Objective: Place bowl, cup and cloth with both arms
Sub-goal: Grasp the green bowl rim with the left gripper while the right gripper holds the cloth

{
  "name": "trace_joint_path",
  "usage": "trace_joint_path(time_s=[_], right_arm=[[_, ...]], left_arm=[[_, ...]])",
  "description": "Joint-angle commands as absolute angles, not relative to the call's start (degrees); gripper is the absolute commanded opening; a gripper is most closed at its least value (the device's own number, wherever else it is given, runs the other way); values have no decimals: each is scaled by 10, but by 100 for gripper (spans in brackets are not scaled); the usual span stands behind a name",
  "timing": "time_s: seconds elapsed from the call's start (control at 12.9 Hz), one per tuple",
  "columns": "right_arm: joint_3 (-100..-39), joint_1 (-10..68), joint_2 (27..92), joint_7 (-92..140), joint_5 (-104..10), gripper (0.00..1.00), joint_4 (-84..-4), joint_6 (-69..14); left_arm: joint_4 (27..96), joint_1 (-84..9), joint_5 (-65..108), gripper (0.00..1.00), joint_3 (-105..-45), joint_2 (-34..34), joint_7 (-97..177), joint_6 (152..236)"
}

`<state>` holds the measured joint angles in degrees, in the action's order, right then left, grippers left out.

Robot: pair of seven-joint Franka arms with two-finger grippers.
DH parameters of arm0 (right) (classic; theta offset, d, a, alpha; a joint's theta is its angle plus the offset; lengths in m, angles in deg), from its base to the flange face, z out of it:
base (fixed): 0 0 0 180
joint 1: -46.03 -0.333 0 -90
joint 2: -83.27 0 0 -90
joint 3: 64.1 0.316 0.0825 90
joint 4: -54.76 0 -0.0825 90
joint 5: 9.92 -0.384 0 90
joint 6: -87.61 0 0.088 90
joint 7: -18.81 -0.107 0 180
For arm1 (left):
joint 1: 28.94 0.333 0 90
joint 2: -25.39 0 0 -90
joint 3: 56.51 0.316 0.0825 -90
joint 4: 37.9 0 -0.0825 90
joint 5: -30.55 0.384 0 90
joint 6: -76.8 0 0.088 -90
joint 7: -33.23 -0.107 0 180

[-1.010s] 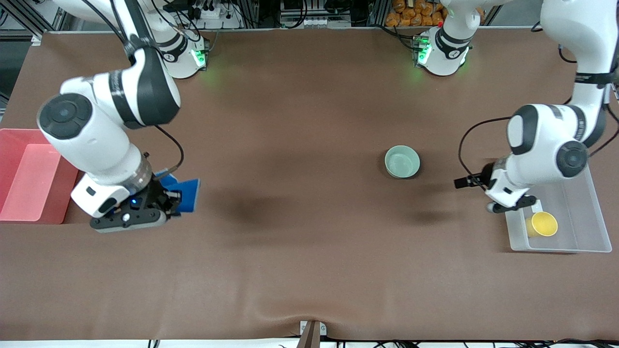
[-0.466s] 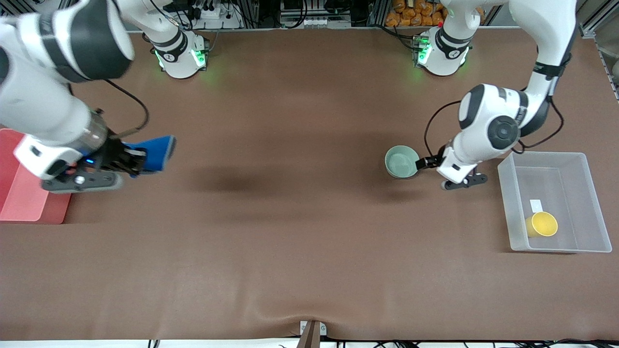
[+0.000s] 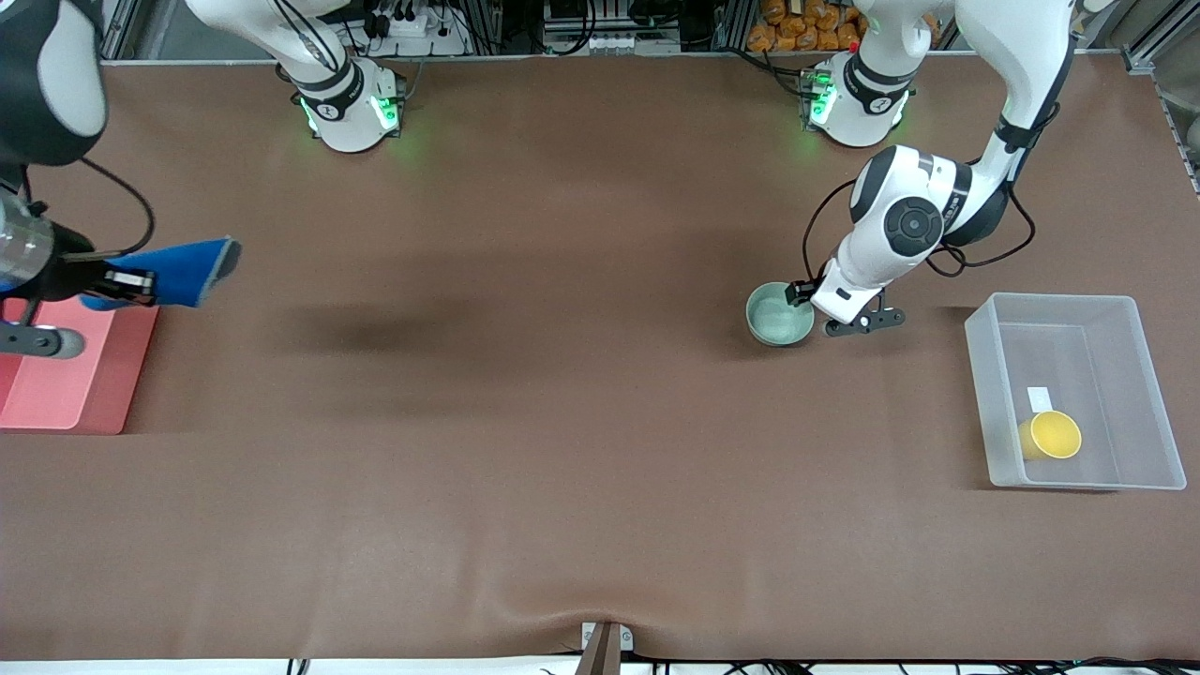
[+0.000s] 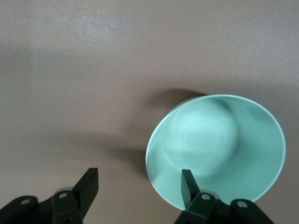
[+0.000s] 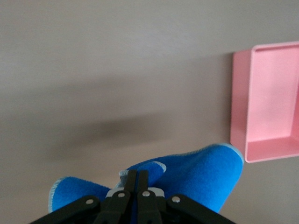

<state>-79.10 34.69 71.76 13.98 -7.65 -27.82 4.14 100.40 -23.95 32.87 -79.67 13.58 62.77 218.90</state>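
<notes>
The cup (image 3: 1054, 434), plain yellow, lay nearest my front camera, upright inside the clear plastic bin (image 3: 986, 403) at the left arm's end of the table (image 3: 581, 469). A small white label (image 3: 1036, 397) sat on the bin floor just beside it.

Farther from the camera, near the middle of the table's depth, I saw the mint-green bowl (image 3: 779, 314) standing upright on the brown surface. My left hand (image 3: 814, 309) was down at the bowl's rim on the side toward the bin. In the left wrist view the hand (image 4: 140, 186) was spread open, one finger (image 4: 188, 186) reaching over the rim of the bowl (image 4: 219, 149) and the other finger (image 4: 88, 186) outside it over bare table, neither pressing on it.

At the right arm's end, my right hand (image 3: 117, 284) was in the air over the edge of the pink tray (image 3: 84, 384), clenched on the blue cloth (image 3: 183, 270), which hung out toward the table's middle. The right wrist view showed the hand (image 5: 136, 179) pinched tight on a fold of the cloth (image 5: 201, 175), with the tray (image 5: 243, 116) below.
</notes>
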Motion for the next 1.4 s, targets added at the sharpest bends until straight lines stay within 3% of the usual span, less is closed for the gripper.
trace_joint_path(time_s=[0.0,0.39,0.54,0.7,0.93,1.09,1.32], right_arm=[[-781,406,748,142,-70,0,-311,48],[-781,493,792,222,-70,0,-384,9],[-780,493,806,231,-60,0,-412,-15],[-775,485,807,239,-2,0,-425,-31],[-779,508,807,257,-2,0,-454,-69],[-779,535,801,291,-2,0,-454,-84],[-779,588,786,390,-2,0,-453,-120]], left_arm=[[1037,-235,343,55,-801,155,643,2229],[1038,-236,343,23,-801,127,657,2291],[1038,-236,343,3,-801,119,658,2304],[1033,-235,343,0,-801,120,664,2305],[1004,-226,343,0,-794,140,663,2273],[954,-212,343,0,-780,145,647,2194],[859,-211,343,0,-707,149,565,2086]])
